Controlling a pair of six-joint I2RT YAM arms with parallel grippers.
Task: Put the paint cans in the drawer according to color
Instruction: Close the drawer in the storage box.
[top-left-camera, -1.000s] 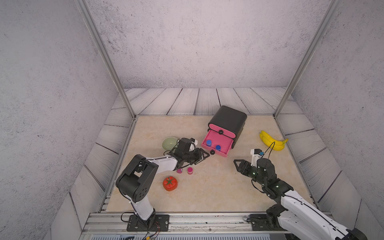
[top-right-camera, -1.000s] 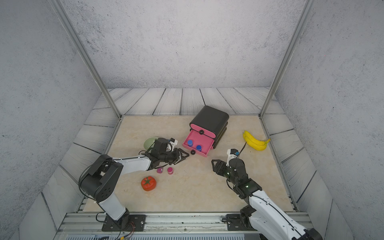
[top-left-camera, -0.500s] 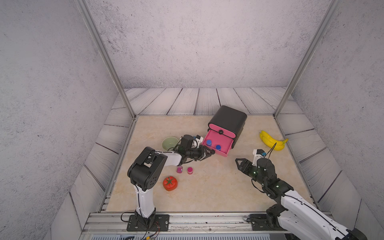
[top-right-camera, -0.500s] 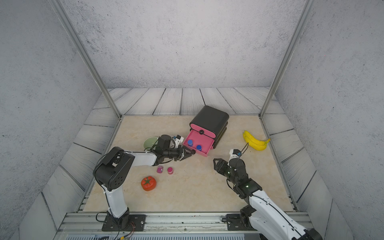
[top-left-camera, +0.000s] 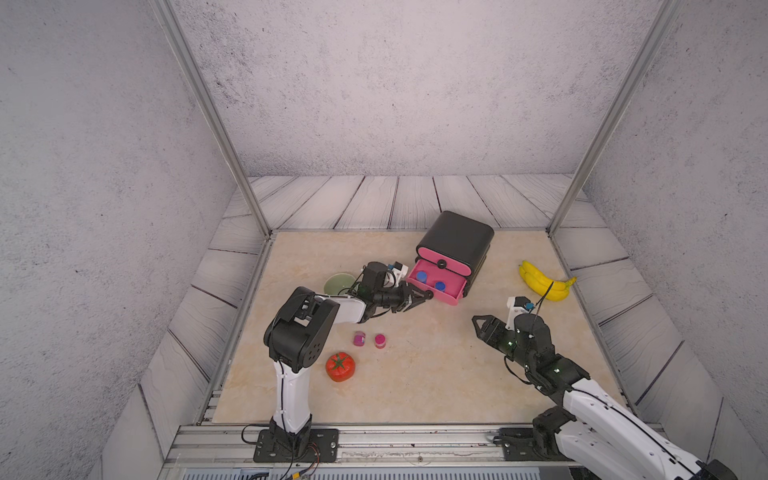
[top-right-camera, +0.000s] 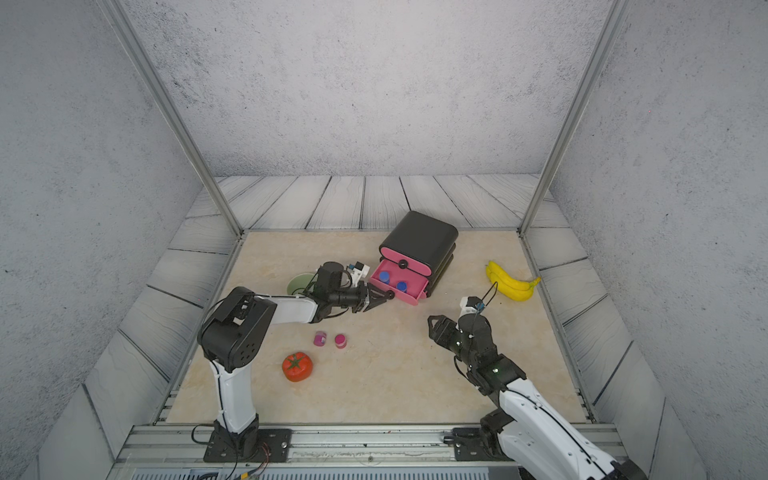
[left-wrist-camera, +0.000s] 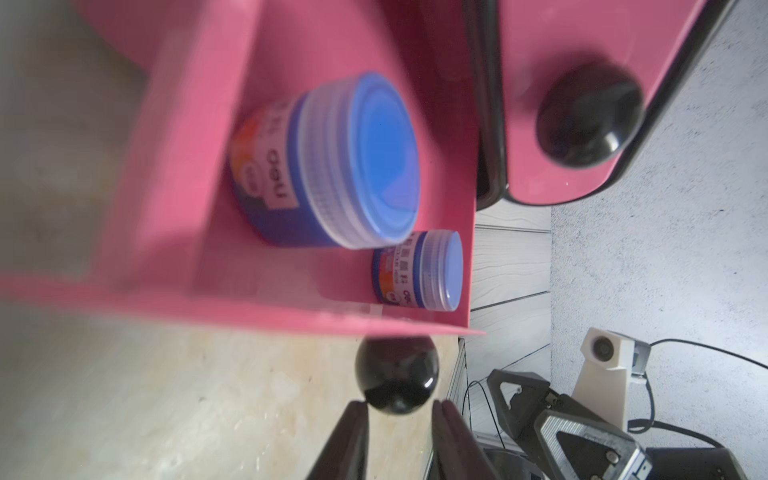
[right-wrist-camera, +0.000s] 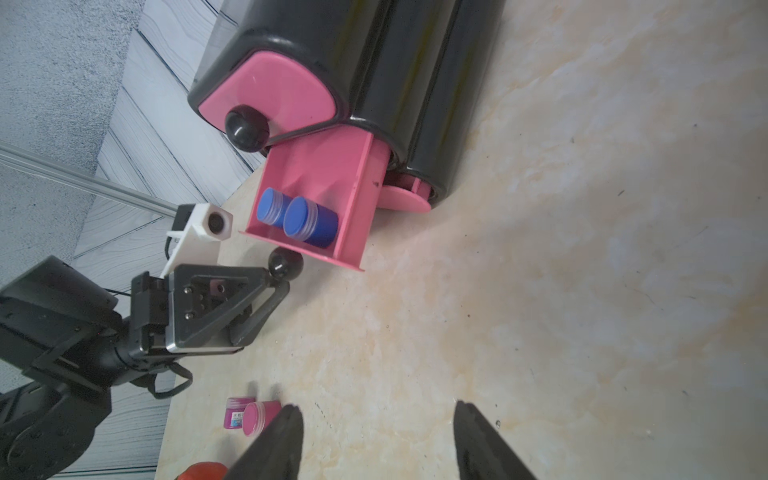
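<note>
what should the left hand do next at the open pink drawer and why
Probably close the left hand on the round black knob and push the open pink drawer shut: both blue-lidded paint jars already sit inside, and the knob lies right at its fingertips.

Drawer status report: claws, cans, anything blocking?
Left claw at open drawer's knob, grip unclear; right claw open, empty. Two blue cans inside, two pink cans outside. Nothing blocking.

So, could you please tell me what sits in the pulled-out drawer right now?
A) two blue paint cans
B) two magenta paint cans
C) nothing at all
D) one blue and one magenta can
A: both top views show two blue-lidded paint cans inside the open drawer, while the magenta cans stand out on the table.
</note>
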